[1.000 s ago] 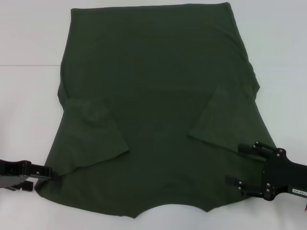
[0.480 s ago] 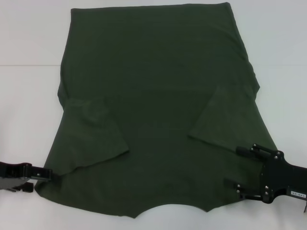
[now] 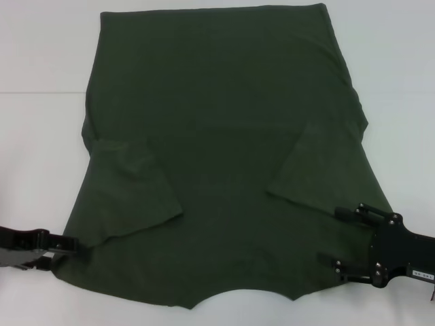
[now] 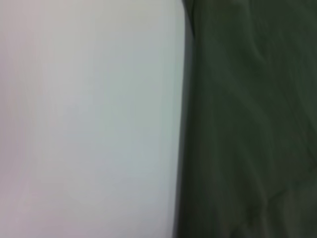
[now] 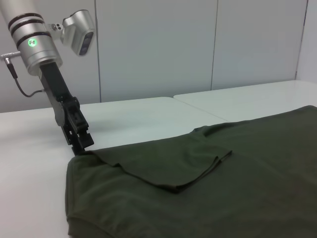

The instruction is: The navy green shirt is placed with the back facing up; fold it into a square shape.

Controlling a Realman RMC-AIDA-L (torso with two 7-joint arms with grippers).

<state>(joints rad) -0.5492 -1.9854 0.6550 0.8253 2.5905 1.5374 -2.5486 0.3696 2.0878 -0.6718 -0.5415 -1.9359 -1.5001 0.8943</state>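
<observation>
Table (image 3: pixel 41 54) carried navy green shirt (image 3: pixel 224 122) flat, both sleeves already folded inward | body folds toward a square I judged still undone | right gripper (image 3: pixel 338 238) spread over near right shoulder edge | left gripper (image 3: pixel 71 244) at near left corner; grip I couldn't tell

No legible text or labels anywhere.
</observation>
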